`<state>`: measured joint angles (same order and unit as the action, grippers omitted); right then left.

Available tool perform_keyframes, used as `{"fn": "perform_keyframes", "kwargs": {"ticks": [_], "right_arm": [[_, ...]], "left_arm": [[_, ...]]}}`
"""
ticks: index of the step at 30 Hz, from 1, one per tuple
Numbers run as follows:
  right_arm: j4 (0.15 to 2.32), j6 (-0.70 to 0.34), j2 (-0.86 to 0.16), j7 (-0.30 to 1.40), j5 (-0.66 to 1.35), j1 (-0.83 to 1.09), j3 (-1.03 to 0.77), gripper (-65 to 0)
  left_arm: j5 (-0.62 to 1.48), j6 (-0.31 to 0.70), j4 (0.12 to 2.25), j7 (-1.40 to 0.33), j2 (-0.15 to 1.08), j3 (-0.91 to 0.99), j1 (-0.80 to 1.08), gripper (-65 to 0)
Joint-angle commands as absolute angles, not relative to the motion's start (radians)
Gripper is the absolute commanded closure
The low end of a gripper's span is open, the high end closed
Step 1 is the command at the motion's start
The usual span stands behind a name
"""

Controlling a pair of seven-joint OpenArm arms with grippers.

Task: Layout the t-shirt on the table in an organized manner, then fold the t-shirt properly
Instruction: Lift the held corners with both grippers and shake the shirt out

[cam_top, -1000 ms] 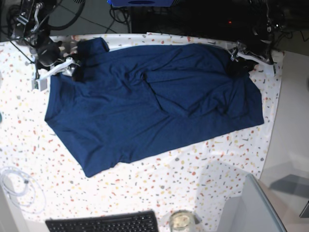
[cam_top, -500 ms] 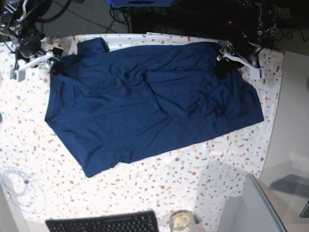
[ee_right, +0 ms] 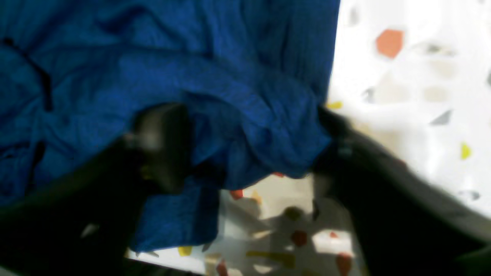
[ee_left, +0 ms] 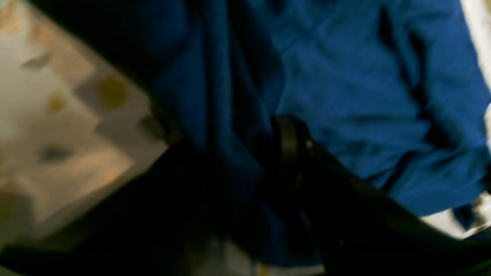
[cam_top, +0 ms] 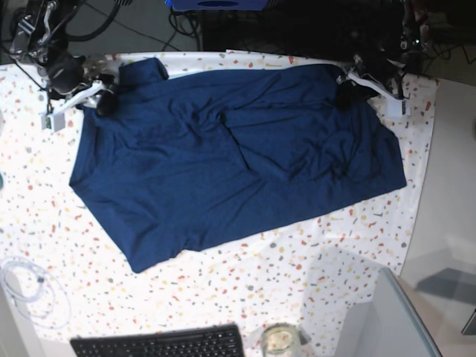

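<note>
Speckled white cloth covered the counter point(cam_top: 223, 297), with a keyboard point(cam_top: 160, 343) at its near edge. Across the middle toward the far edge lay the t-shirt point(cam_top: 230, 156), spread but wrinkled, so the laying-out step looked unfinished. At the far corners, the left end effector point(ee_left: 245, 161) was pinching a bunched fold of shirt, and the right end effector point(ee_right: 249, 153) stood partly spread around a gathered hem. Next would likely be pulling both corners apart to flatten the fabric.

The wrinkled navy t-shirt point(cam_top: 230, 156) lies spread across the speckled white table point(cam_top: 312, 282), its far corners bunched.
</note>
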<state>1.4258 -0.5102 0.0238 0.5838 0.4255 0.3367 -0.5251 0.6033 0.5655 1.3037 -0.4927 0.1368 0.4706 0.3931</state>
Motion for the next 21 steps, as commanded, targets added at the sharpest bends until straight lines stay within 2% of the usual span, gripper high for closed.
{"fn": "perform_keyframes", "kwargs": {"ticks": [1, 3, 4, 5, 7, 13, 17, 21], "right_arm": [[1.446, -0.524, 0.016, 0.575, 0.438, 0.341, -0.527, -25.4], [1.492, -0.524, 0.016, 0.599, 0.438, 0.36, -0.536, -8.1], [1.531, -0.524, 0.016, 0.619, 0.438, 0.375, -0.536, 0.0], [1.581, -0.524, 0.018, 0.644, 0.443, 0.387, -0.536, 0.0], [1.689, -0.524, 0.018, 0.69, 0.452, 0.426, -0.536, -1.7], [1.943, -0.515, 0.019, 0.816, 0.478, 0.467, -0.53, 0.0], [1.994, -0.515, 0.012, 0.914, 0.472, 0.348, -0.533, 0.0], [1.989, -0.513, -0.038, 1.053, 0.438, 0.154, -0.527, 0.0]], "left_arm": [[0.608, 0.564, 1.343, -0.495, 0.151, 0.475, 0.409, -19.4], [0.608, 0.564, 1.388, -0.501, 0.163, 0.475, 0.435, -11.5], [0.608, 0.564, 1.411, -0.501, 0.165, 0.475, 0.446, -4.9], [0.608, 0.564, 1.428, -0.501, 0.166, 0.475, 0.452, 0.0], [0.608, 0.564, 1.469, -0.503, 0.166, 0.475, 0.478, 0.0], [0.608, 0.564, 1.687, -0.504, 0.166, 0.475, 0.559, 0.0], [0.608, 0.559, 1.839, -0.572, 0.188, 0.476, 0.522, 0.0], [0.61, 0.469, 1.879, -0.736, 0.208, 0.476, 0.358, 0.0]]}}
